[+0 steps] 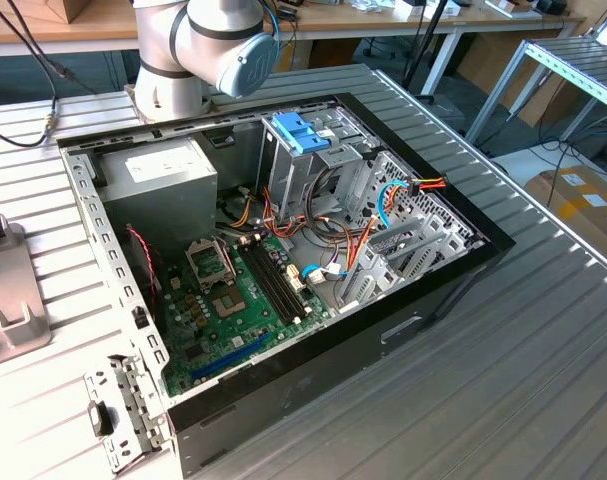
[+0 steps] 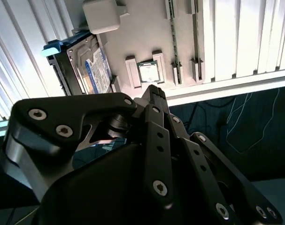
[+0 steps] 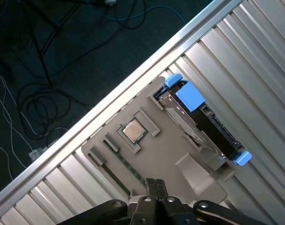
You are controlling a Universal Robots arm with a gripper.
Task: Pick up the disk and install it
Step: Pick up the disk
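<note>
The disk [image 3: 204, 118] stands on edge in a slot of a grey holder plate [image 3: 173, 150]; it is dark metal with blue plastic pieces at both ends. In the second wrist view the disk [image 2: 94, 70] shows its white-and-blue label. In both wrist views my gripper [image 3: 155, 183] hangs above the holder plate, shut with nothing in it, its fingertips [image 2: 154, 93] pressed together. It is apart from the disk, nearer to a square processor chip [image 3: 134, 131] that lies in the plate.
In the exterior view an open computer case [image 1: 453, 290] lies on the ribbed metal table [image 1: 543, 380], with a drive cage with light-blue handles [image 1: 301, 130], a grey power supply [image 1: 163, 185] and a green motherboard [image 1: 238, 310]. The grey holder [image 1: 5, 290] is at the exterior view's left. Cables cover the floor [image 3: 48, 70] past the table edge.
</note>
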